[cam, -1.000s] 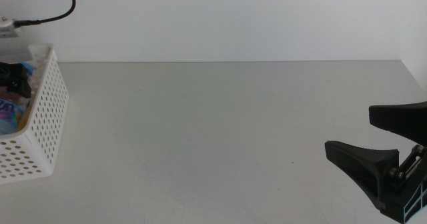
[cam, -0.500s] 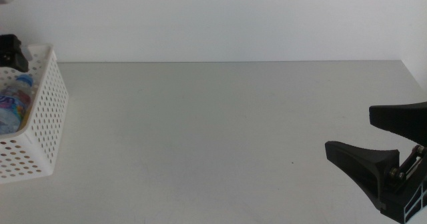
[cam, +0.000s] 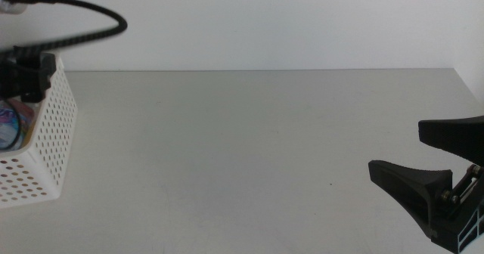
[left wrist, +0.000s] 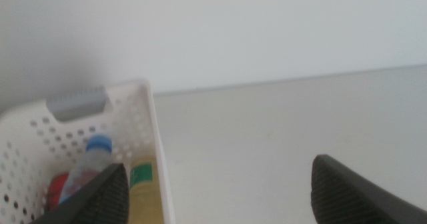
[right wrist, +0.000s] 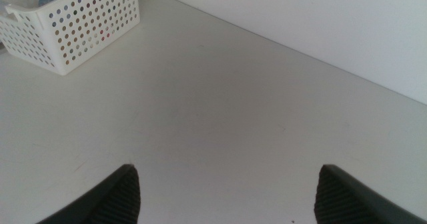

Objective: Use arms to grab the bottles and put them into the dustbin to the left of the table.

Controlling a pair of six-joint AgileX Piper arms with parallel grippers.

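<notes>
Bottles (left wrist: 93, 171) inside dustbin (cam: 53, 133), left hand (left wrist: 220, 191) spread above it, right hand (cam: 439, 163) spread over table (cam: 242, 148)

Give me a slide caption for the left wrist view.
Left gripper, fingers open, above the white basket holding the blue-capped bottle, yellow bottle and red can.

Behind the far edge, a plain white wall (cam: 287, 23), bare and evenly lit, filling most of the upper part of the middle view.

Middle view: forward and down over the worktop (cam: 242, 148). Left wrist view: close above the dustbin (left wrist: 150, 117). Right wrist view: across the worktop toward the distant dustbin; all views share it.
</notes>
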